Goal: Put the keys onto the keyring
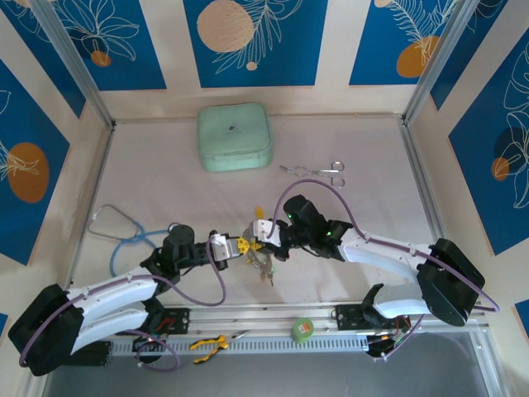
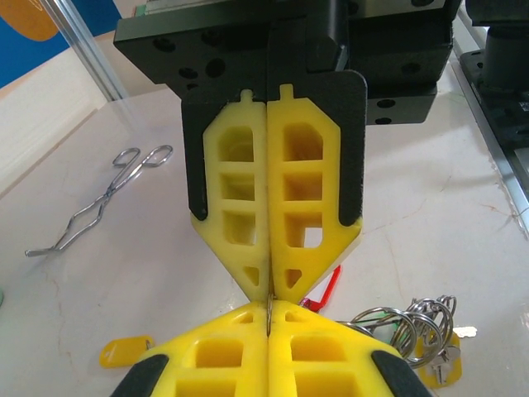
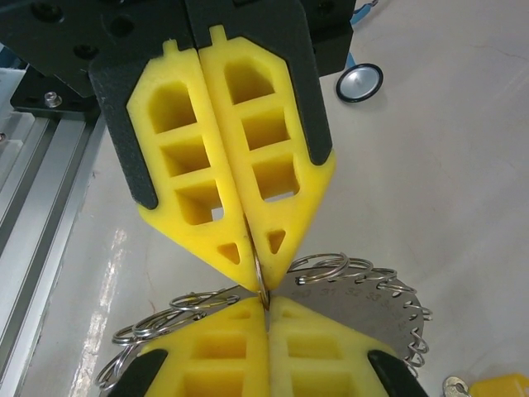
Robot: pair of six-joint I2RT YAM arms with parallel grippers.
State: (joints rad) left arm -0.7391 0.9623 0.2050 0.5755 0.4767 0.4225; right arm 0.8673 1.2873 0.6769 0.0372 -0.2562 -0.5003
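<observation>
Nearest, the keys [image 1: 266, 271] dangle just below the keyring [image 3: 364, 306]. At its rim the left gripper [image 1: 240, 246] and right gripper [image 1: 261, 240] meet tip to tip. Both are pinched tight on one wire loop [image 3: 260, 279], and the flat keyring hangs directly under that pinch, equally close to both arms.

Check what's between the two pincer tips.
A thin metal ring, pinched by both the left pincer and the right pincer, tip to tip; seen in both wrist views.

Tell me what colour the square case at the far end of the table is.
Pale mint green. The case shows best in the top external view.
</observation>
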